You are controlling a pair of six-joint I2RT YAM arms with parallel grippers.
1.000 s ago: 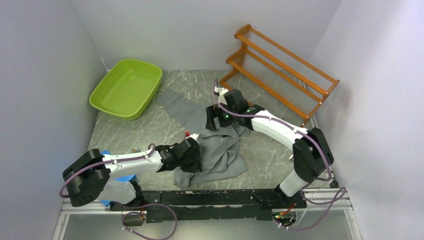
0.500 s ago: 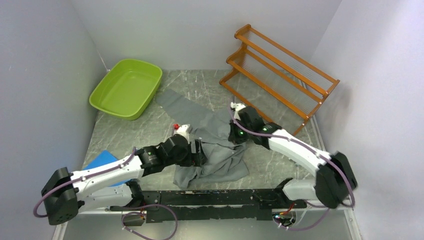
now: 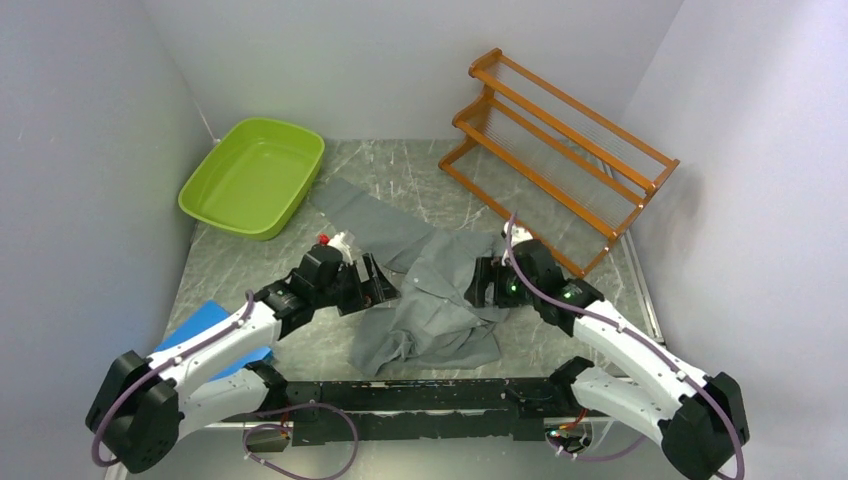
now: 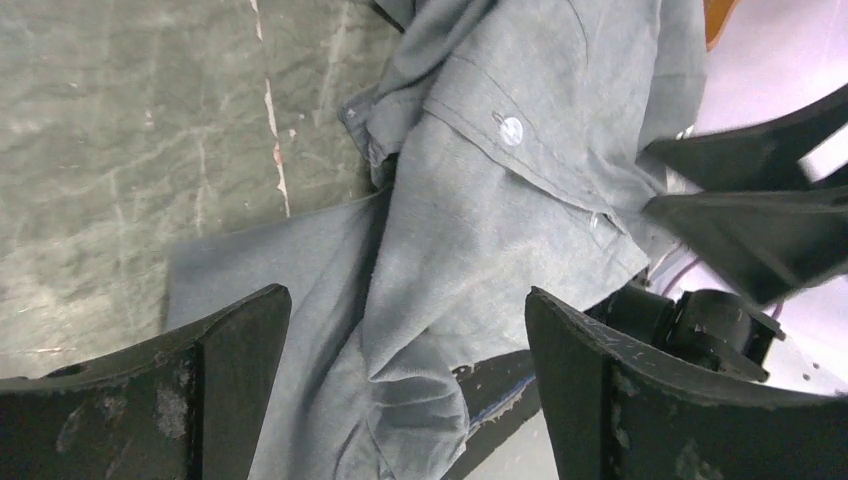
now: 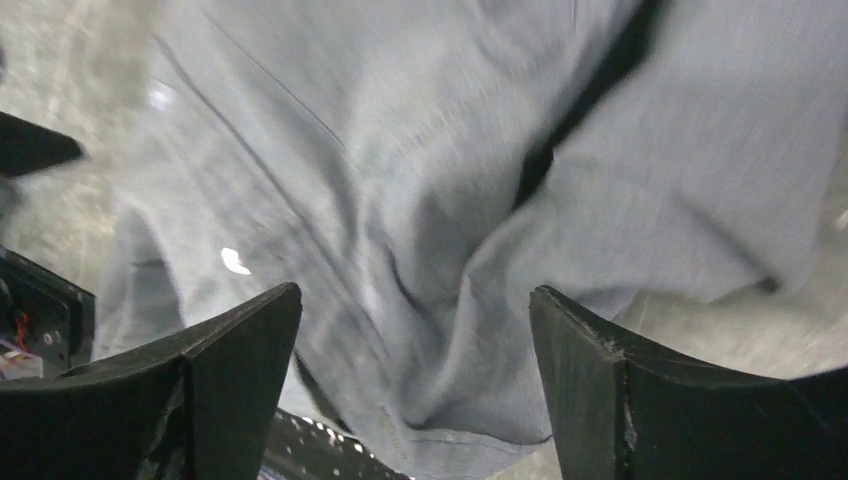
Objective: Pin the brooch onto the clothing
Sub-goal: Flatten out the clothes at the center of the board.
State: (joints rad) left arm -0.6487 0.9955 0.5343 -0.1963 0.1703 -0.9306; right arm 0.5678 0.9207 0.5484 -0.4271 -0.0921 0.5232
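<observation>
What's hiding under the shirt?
The shirt lies crumpled on the grey table. Only table shows around it; anything else beneath is hidden by the cloth.

Motion blur over the clothing (image 5: 330, 150)

Table (image 3: 250, 268): grey-green marbled top with pale veins.
Tub (image 3: 252, 176): lime-green plastic, rounded rectangle, at far left of table.
Rack (image 3: 560, 150): orange wood, two tiers, at far right, set at an angle.
Blue flat item (image 3: 205, 322): near left edge, partly hidden; kind unclear.

Marbled table (image 3: 262, 266): shirt (image 3: 440, 305), tub (image 3: 252, 176), rack (image 3: 560, 150)
</observation>
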